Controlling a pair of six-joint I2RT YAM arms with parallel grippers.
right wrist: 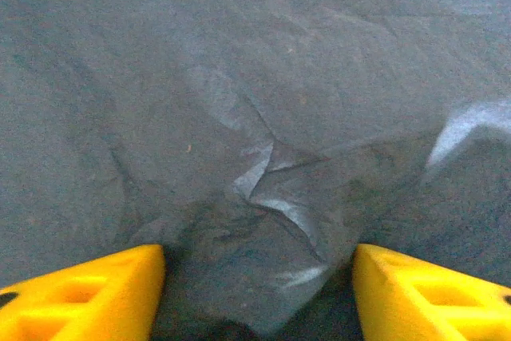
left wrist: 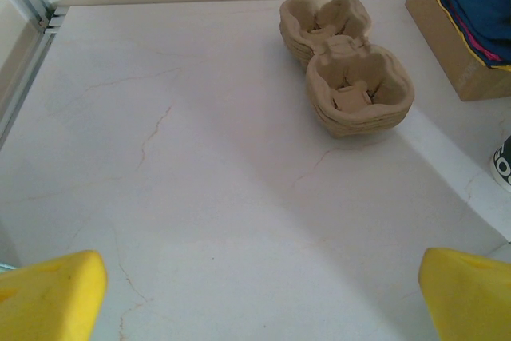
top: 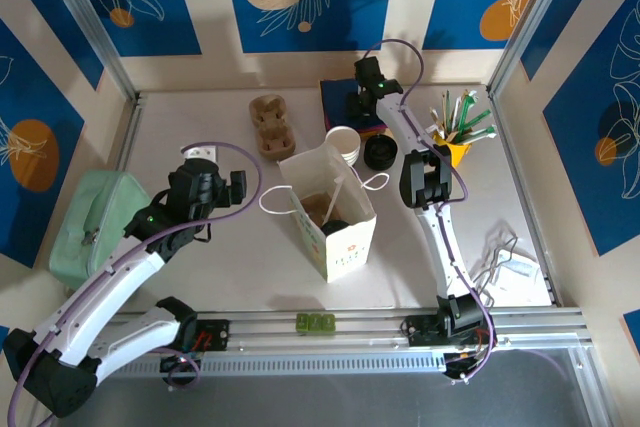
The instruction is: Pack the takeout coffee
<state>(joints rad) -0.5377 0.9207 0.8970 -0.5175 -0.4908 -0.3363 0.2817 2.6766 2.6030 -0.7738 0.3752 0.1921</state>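
- We are holding our left jaws wide above the desk (left wrist: 200,157), with the cup trays (left wrist: 347,61) at 1 o'clock.
- Our right jaws are closing over blue napkins (right wrist: 239,77).
- The coffee (top: 337,226) is sitting inside the bag (top: 345,247).

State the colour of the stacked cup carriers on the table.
Plain light brown, unpatterned pulp; the cup carriers show best in the left wrist view.

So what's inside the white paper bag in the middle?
The open white paper bag holds a brown cardboard insert and a round black shape near its front wall; whatever lies beneath them is hidden.
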